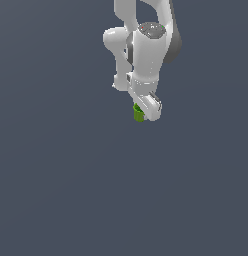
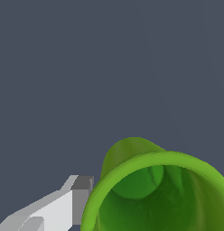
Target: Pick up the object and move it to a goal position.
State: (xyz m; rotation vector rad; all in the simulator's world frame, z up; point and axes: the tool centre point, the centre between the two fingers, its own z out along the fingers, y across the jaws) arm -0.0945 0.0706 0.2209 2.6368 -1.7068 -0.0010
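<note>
One green cup (image 1: 138,113) is in the scene, the only loose thing to count. One white robot arm (image 1: 146,50) is present, carrying one gripper (image 1: 144,112). In the wrist view only one gripper finger (image 2: 75,198) shows beside the cup's rim.

Support surface: one flat, uniform dark slate-grey ground plane (image 1: 61,190), filling the exterior view edge to edge and forming the whole backdrop in the wrist view (image 2: 86,67). No seams, edges, markings or texture visible on it. No distinct shadow or contact mark can be made out. Whether any item actually rests on this surface cannot be told from either view.
</note>
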